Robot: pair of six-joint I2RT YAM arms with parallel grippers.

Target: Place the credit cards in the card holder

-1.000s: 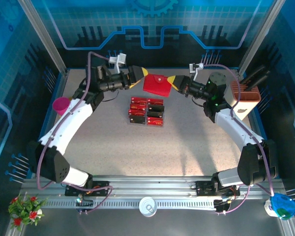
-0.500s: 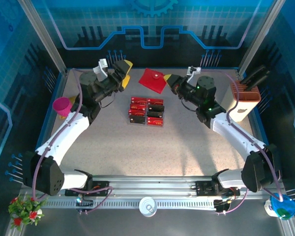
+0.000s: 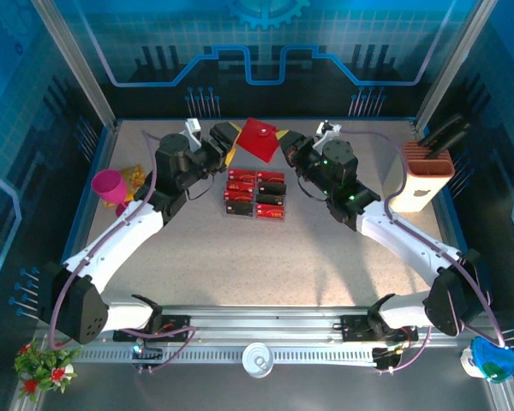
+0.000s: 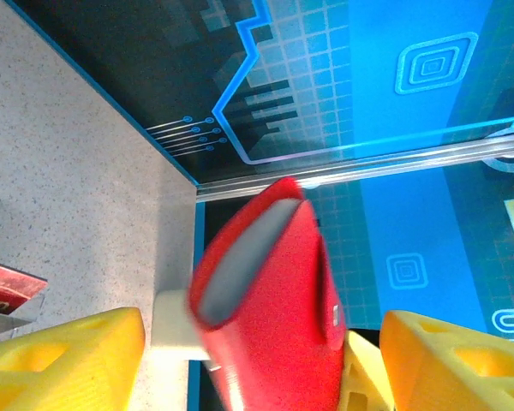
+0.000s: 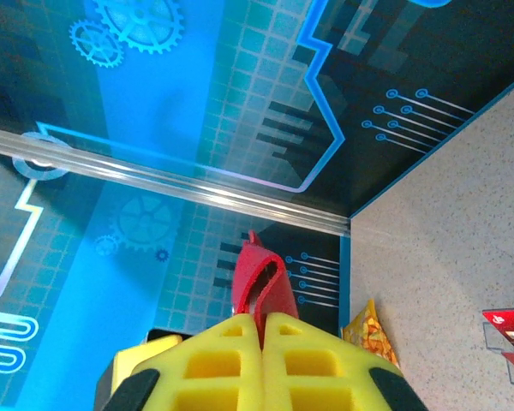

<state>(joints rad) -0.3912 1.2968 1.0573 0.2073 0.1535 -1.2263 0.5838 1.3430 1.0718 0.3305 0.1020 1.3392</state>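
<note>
The red card holder (image 3: 259, 139) hangs in the air over the far middle of the table, slightly open, its pale inside showing in the left wrist view (image 4: 270, 317). My right gripper (image 3: 282, 139) is shut on its right edge, with the yellow fingers (image 5: 231, 368) pressed together on the red flap (image 5: 259, 287). My left gripper (image 3: 232, 142) is open on the holder's left side; its two yellow fingers (image 4: 60, 360) stand either side of the holder with gaps to it. The red and black credit cards (image 3: 255, 194) lie in rows just in front of the holder.
The cards sit in a clear tray (image 3: 226, 208) at mid-table. A pink cup (image 3: 109, 184) and an orange snack packet (image 3: 133, 174) are at the left edge. A beige slotted block (image 3: 426, 175) stands at the right. The blue back wall is close behind the holder.
The right gripper has carried the card holder left and tilted it. The left gripper pulled away, then swung back, and its jaws have narrowed around the holder.
</note>
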